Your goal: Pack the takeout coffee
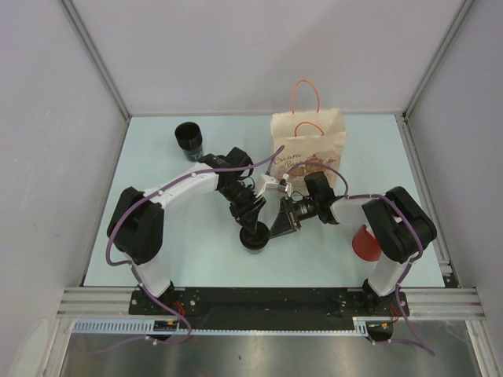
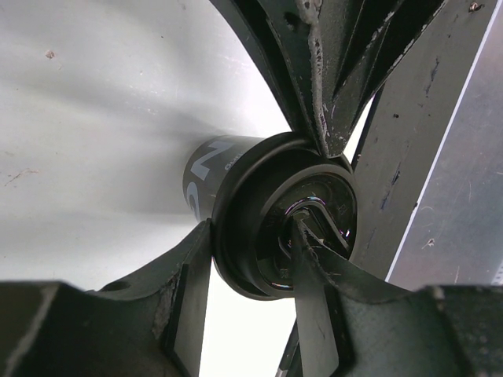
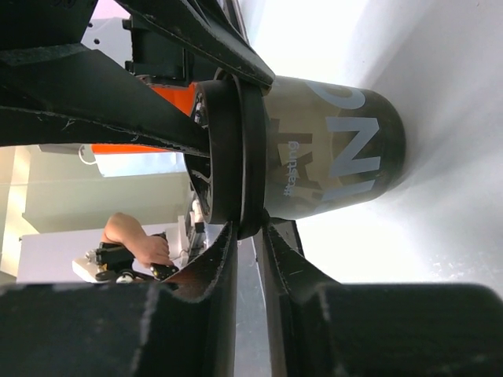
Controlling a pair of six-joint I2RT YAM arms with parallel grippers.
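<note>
The takeout coffee cup [image 1: 253, 239] is black with a black lid and stands in the middle of the table. My left gripper [image 1: 251, 221] reaches down onto it from behind and is still part open, one finger against the lid's side [image 2: 206, 243] and the other across the lid top [image 2: 308, 263]. My right gripper [image 1: 273, 230] comes in from the right. In the right wrist view its fingertips pinch the lid rim [image 3: 236, 157], one on each side. The cup's printed body [image 3: 338, 157] points away. The brown paper bag [image 1: 308, 149] stands upright behind both grippers.
A second black cup [image 1: 189, 141] sits at the back left. A red cup [image 1: 365, 243] stands beside the right arm's base. The bag's orange handles [image 1: 306, 90] stick up. Grey walls close off the back and both sides.
</note>
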